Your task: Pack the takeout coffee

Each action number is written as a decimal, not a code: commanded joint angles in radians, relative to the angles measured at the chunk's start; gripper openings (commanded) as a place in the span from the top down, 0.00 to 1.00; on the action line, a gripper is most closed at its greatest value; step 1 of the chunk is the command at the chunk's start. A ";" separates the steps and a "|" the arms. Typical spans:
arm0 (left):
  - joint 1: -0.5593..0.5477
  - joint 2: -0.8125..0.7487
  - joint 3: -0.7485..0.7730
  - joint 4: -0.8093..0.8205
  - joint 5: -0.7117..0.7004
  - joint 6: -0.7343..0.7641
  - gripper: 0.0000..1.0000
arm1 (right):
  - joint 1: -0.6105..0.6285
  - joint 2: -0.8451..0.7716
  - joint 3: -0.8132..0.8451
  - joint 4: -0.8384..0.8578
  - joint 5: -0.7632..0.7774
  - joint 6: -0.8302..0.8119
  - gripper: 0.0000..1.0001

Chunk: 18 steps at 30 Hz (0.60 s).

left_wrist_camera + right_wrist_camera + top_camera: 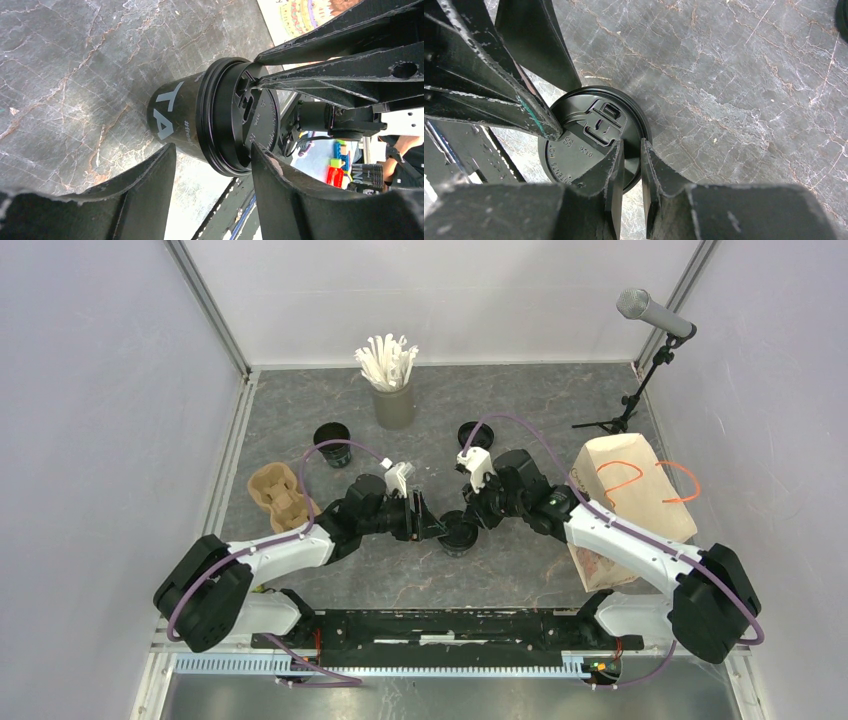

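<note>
The left jaws are spread wide and grip nothing, one finger (pixel 150 195) set low beside the cup (pixel 172 117) and the other over its lid (pixel 584 145). The right jaws are drawn almost together, with their tips at the lid's rim and nothing between them. The lidded cup is stood upright mid-bench (pixel 560 420) between the arms, and an open cup (pixel 332 440) is seen well behind it.

Grey counter (pixel 540 400): straw cup (pixel 394 405) far edge, carrier (pixel 277 495) left edge, bag (pixel 630 500) right edge, lidded cup (pixel 459 536) centre, open cup (pixel 332 442) far-left.
</note>
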<state>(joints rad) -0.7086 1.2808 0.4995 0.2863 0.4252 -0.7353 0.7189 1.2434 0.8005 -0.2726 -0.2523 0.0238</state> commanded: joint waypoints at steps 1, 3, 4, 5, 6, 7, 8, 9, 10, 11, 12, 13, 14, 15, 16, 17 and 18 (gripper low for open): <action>-0.003 0.012 0.008 0.039 0.000 -0.003 0.40 | -0.003 -0.010 -0.014 0.052 -0.020 0.025 0.77; -0.004 0.015 0.010 0.034 0.000 0.003 0.43 | -0.003 -0.008 -0.021 0.055 -0.019 0.028 0.77; -0.003 0.015 0.013 0.029 0.000 0.009 0.44 | -0.003 -0.007 -0.025 0.058 -0.018 0.029 0.77; -0.004 0.016 0.014 0.022 -0.002 0.013 0.46 | -0.003 -0.008 -0.031 0.062 -0.018 0.031 0.77; -0.003 0.017 0.014 0.016 -0.006 0.017 0.48 | -0.003 -0.010 -0.036 0.064 -0.018 0.031 0.76; -0.004 0.017 0.013 0.013 -0.009 0.020 0.50 | -0.003 -0.011 -0.039 0.065 -0.017 0.033 0.76; -0.005 0.017 0.010 0.013 -0.010 0.023 0.52 | -0.003 -0.013 -0.042 0.066 -0.015 0.036 0.75; -0.005 0.018 0.007 0.012 -0.013 0.024 0.54 | -0.003 -0.016 -0.044 0.068 -0.012 0.038 0.72; -0.005 0.017 0.004 0.013 -0.013 0.025 0.55 | -0.003 -0.020 -0.044 0.068 -0.008 0.043 0.70; -0.005 0.019 0.001 0.012 -0.016 0.027 0.55 | -0.003 -0.023 -0.044 0.069 -0.004 0.046 0.67; -0.007 0.020 0.000 0.010 -0.017 0.029 0.55 | -0.003 -0.029 -0.043 0.068 0.002 0.049 0.65; -0.007 0.021 -0.002 0.010 -0.019 0.032 0.55 | -0.003 -0.035 -0.042 0.066 0.010 0.054 0.63; -0.009 0.022 -0.003 0.010 -0.021 0.035 0.55 | -0.003 -0.042 -0.039 0.064 0.015 0.058 0.61; -0.008 0.024 -0.004 0.008 -0.022 0.037 0.55 | -0.003 -0.049 -0.036 0.060 0.023 0.061 0.58; -0.008 0.024 -0.004 0.008 -0.020 0.039 0.55 | -0.003 -0.056 -0.031 0.055 0.030 0.064 0.57; -0.009 0.025 -0.004 0.008 -0.021 0.041 0.55 | -0.003 -0.063 -0.027 0.049 0.034 0.065 0.56; -0.011 0.025 -0.004 0.008 -0.019 0.042 0.55 | -0.003 -0.070 -0.022 0.044 0.038 0.065 0.55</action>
<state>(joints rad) -0.7097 1.2881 0.4999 0.3058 0.4252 -0.7341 0.7177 1.2240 0.7681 -0.2302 -0.2436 0.0715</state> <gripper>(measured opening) 0.455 0.436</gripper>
